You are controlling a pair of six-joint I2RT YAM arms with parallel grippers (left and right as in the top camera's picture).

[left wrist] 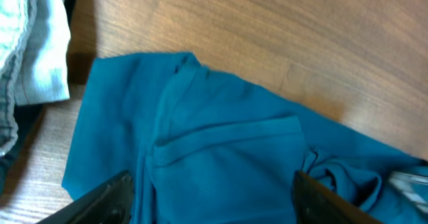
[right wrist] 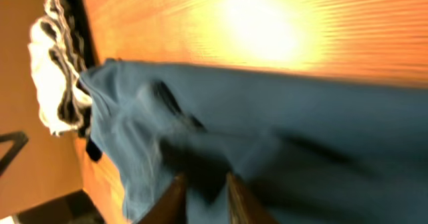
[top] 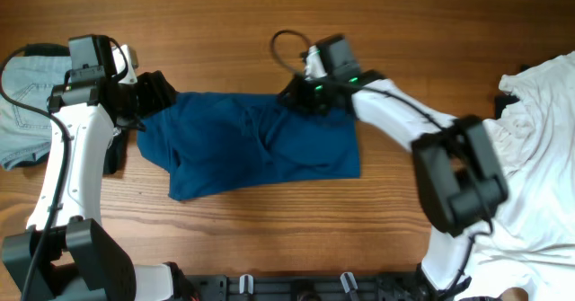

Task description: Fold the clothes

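The dark blue polo shirt (top: 260, 148) lies roughly folded across the middle of the table, with wrinkles and a bunched far edge. My left gripper (top: 148, 96) is at the shirt's left end. In the left wrist view its jaws (left wrist: 217, 200) are wide open just over the blue cloth (left wrist: 221, 130). My right gripper (top: 304, 94) is at the shirt's far edge. In the right wrist view its fingers (right wrist: 204, 197) are close together above the blue cloth (right wrist: 301, 130).
A pale denim garment (top: 22, 103) lies at the left edge beside my left arm, and shows in the left wrist view (left wrist: 27, 43). A white garment (top: 530, 166) is heaped at the right edge. A black cable (top: 280, 45) loops behind the right gripper.
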